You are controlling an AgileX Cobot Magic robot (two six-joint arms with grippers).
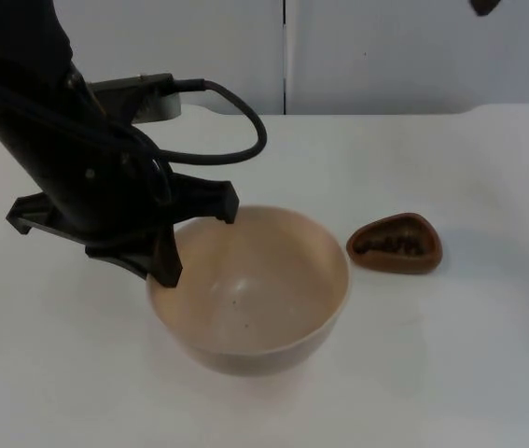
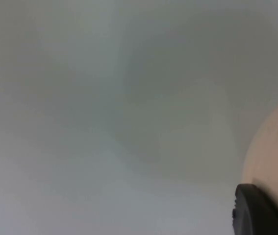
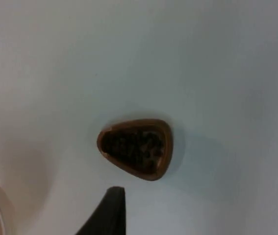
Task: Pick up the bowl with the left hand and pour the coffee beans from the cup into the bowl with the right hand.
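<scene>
A wide beige bowl (image 1: 255, 289) stands at the table's middle, with nothing inside it. My left gripper (image 1: 163, 266) is shut on its left rim, one finger inside the bowl and the other outside it. The left wrist view has the bowl's outer wall (image 2: 271, 161) right beside a black fingertip (image 2: 256, 210). A small brown cup (image 1: 395, 245) holding dark coffee beans sits on the table just right of the bowl. My right gripper (image 3: 110, 210) hangs high above the cup (image 3: 136, 147), apart from it.
White table top (image 1: 451, 355) stretches all around the bowl and cup. The grey partition wall (image 1: 385, 56) closes the far side. A bit of the right arm (image 1: 483, 6) shows at the top view's upper edge.
</scene>
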